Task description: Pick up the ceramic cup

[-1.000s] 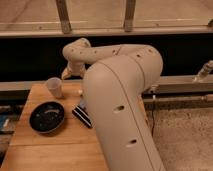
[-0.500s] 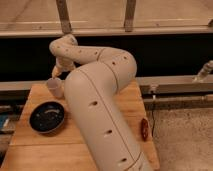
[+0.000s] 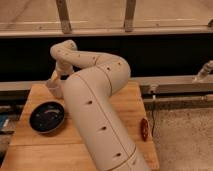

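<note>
The small off-white ceramic cup (image 3: 54, 89) stands near the back left corner of the wooden table (image 3: 30, 150), partly covered by my arm. My gripper (image 3: 53, 77) reaches down at the end of the white arm (image 3: 95, 105) and sits right at the cup's rim, on its top right side. I cannot tell whether it touches the cup. The arm's thick links sweep from the bottom centre up and left across the table.
A round black bowl (image 3: 46, 117) lies on the table in front of the cup, left of the arm. A small reddish-brown object (image 3: 144, 128) lies at the table's right edge. A dark wall and a metal rail (image 3: 170, 82) run behind the table.
The arm has swung left and the gripper has come down from above and right of the cup to its rim. The arm now hides the dark object beside the bowl.
</note>
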Available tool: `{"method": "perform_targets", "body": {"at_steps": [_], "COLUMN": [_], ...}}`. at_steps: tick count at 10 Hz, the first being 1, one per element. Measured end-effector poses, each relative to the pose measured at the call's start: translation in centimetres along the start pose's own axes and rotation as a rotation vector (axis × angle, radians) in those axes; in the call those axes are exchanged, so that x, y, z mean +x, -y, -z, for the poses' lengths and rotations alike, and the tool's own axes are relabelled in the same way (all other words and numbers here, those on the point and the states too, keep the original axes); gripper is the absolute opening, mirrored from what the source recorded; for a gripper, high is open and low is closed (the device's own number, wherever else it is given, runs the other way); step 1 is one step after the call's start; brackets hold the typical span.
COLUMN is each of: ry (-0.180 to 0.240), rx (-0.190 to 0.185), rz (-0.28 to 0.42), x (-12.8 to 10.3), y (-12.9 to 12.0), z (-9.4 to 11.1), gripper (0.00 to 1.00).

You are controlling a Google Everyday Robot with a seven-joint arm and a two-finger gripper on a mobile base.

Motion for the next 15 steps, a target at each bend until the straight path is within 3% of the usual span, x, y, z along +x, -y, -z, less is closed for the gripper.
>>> {"method": "perform_targets", "body": {"at_steps": [3,6,9,11,13,15], "ry": [-0.043,-0.106,-0.106,-0.049,0.019,0.110], "rx": [-0.059,-0.145,-0.191,-0.193,-0.182,-0.139], "rz": [0.021,0.039,0.036,0.016,-0.004,-0.046], "x": [-0.1,0.9,1.6,1.5,1.4,2.1], "y": [-1.5,-2.7,-3.2,-2.3,-1.3,1.2], "z": [-2.7,-5.2,-5.6,-3.4,0.2,5.2], "gripper": [0.76,0.47,0.15,0.01,0.00,0.00]}}
